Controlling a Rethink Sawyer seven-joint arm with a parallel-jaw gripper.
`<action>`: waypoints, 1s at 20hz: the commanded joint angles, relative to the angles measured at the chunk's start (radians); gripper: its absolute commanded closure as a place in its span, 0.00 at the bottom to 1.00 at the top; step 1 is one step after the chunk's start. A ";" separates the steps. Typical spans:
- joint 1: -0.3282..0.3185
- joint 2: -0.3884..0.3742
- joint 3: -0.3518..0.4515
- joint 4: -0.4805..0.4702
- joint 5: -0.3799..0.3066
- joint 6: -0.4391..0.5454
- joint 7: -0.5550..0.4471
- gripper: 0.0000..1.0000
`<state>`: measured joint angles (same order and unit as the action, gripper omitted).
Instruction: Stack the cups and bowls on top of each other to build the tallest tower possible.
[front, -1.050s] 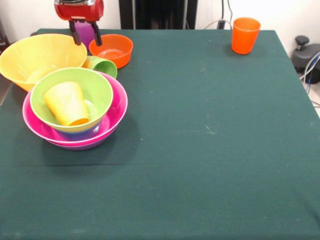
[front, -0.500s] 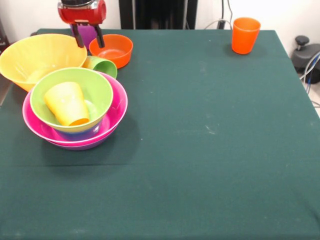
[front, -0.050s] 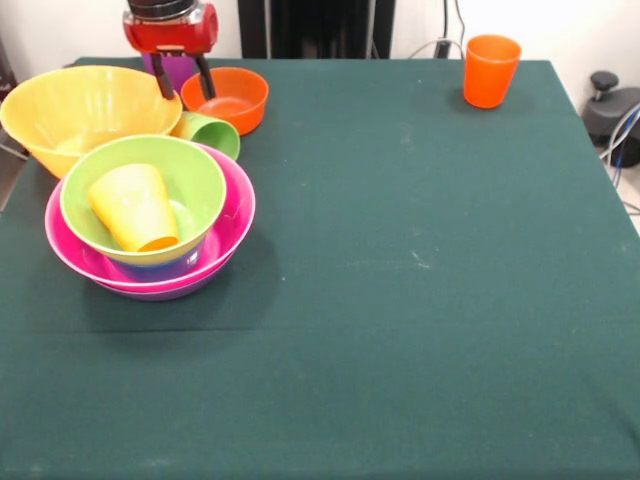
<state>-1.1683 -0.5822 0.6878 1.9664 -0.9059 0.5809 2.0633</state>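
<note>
gripper low at the far left of the counter, among the loose bowls and cups

the gripper (front, -0.050s: 184, 78) hangs at the far left of the green counter (front, -0.050s: 420, 300), its red body above two dark fingers (front, -0.050s: 161, 80) that point down with a clear gap between them. nothing is clamped in that gap. the purple cup (front, -0.050s: 172, 70) stands just behind the fingers and shows between them, but whether they touch it cannot be told from this view.

the yellow bowl (front, -0.050s: 85, 110) sits upright just left of the gripper, and the orange bowl (front, -0.050s: 228, 98) sits upright just right of it. the light green cup (front, -0.050s: 208, 132) lies on its side in front of the gripper, its mouth facing right, tucked between the yellow bowl and the orange bowl and close behind the tower.

the tower (front, -0.050s: 150, 225) stands at the near left: a purple bowl (front, -0.050s: 160, 291) at the bottom with only its rim showing, the pink bowl (front, -0.050s: 232, 215) nested in it, a sliver of blue bowl (front, -0.050s: 165, 267) above that, then the light green bowl (front, -0.050s: 195, 180). the yellow-orange cup (front, -0.050s: 133, 207) lies tilted inside the green bowl, mouth toward the camera.

the orange cup (front, -0.050s: 490, 70) stands upright alone at the far right corner, well apart from everything else.
</note>
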 joint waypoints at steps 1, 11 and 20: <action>0.028 0.056 -0.034 -0.028 -0.106 0.014 -0.216 0.00; 0.020 0.010 -0.033 -0.016 -0.083 0.054 -0.217 0.00; 0.011 -0.017 -0.029 -0.026 -0.074 0.066 -0.226 0.00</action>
<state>-1.1752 -0.5791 0.6871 1.9665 -0.9213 0.5809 2.0633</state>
